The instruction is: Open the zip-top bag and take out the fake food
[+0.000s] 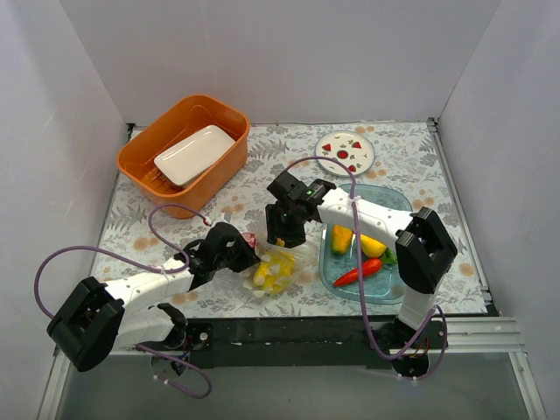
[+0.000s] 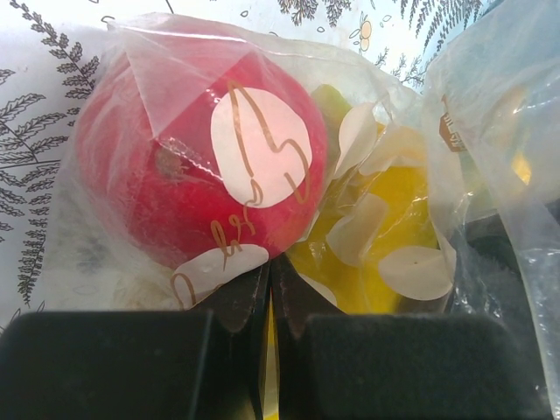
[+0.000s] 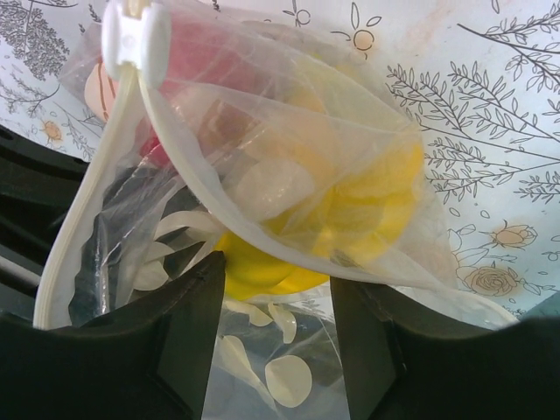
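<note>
Mid-task, roughly half done by my read. The bag [image 1: 272,274] lies on the bench [image 1: 420,166] between the two end effectors, just ahead of both.

Left end effector [image 2: 267,289]: jaws closed almost flush, pinching a fold of bag film. The tomato [image 2: 175,175] sits right above the fingertips, inside the plastic, a little to the left. Yellow pieces [image 2: 385,219] are beside it, up and to the right of the fingertips, also inside.

Right end effector [image 3: 276,278]: jaws partly open, nothing clamped. The loaded end of the bag bulges just above the gap. I can't tell if either finger touches the film. The white zip slider [image 3: 136,39] is far up-left of these fingers, and two zip strips part below it, so the mouth looks open for at least part of its length. How wide it is open isn't clear.

Done, judging by the layout:
- Zip appears parted.
- The blue tray [image 1: 385,206], to the outer side of the right end effector, holds a red pepper [image 1: 359,273], two yellow-orange pieces [image 1: 341,238] and green bits [image 1: 389,256]. These are probably food already taken out.

Left to do:
- The tomato and yellow pieces are inside the bag and need to come out.
- The left pinch looks like the anchor, with the right free to reach in or tip the bag.
- The tomato is round and glossy and likely to roll once it is free.
</note>
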`<action>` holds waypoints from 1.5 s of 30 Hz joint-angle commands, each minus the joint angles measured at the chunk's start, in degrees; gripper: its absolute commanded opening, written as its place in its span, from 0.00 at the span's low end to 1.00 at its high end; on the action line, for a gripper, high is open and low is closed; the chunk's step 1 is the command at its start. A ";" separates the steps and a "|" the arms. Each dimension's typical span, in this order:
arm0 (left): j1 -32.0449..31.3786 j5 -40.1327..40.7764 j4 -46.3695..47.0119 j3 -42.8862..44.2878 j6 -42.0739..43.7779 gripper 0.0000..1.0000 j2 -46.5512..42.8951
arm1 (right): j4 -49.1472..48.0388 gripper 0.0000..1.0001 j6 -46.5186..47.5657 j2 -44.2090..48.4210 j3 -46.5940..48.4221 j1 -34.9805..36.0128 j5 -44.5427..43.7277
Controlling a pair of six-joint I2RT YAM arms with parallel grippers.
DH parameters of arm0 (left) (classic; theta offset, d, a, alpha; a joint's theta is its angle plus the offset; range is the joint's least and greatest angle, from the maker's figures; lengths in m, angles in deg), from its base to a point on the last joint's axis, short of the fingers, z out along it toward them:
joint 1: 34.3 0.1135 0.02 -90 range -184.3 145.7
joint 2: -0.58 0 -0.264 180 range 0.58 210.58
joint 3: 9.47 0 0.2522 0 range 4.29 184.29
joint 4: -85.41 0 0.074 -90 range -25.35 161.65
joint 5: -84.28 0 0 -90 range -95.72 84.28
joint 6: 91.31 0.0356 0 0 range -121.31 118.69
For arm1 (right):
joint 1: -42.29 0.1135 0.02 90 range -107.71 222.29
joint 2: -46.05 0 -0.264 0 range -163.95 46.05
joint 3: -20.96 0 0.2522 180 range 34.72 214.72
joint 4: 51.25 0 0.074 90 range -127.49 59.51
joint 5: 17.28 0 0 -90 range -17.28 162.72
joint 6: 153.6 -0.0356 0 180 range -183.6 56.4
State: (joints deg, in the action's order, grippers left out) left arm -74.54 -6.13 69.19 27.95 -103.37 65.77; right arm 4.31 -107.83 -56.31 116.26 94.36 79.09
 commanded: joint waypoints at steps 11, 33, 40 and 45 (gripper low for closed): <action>0.00 1.63 -0.35 -0.20 0.20 0.00 0.82 | 2.40 0.61 2.47 -3.63 3.01 -0.31 -3.82; 3.25 4.72 -2.56 -0.46 -1.04 0.00 1.97 | 5.40 0.57 14.52 2.88 -0.95 -0.39 -3.91; 3.25 2.78 -0.80 -1.86 -0.42 0.00 2.57 | 8.20 0.72 13.82 -2.48 5.37 0.13 -4.97; 3.25 2.07 0.70 -2.83 -0.51 0.00 3.10 | 13.38 0.74 13.29 -7.57 10.91 0.40 -5.84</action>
State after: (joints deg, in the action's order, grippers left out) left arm -71.90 -5.10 70.33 26.55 -105.03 68.46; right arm 11.15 -95.02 -60.84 122.73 94.23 74.85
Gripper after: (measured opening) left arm 0.009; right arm 0.734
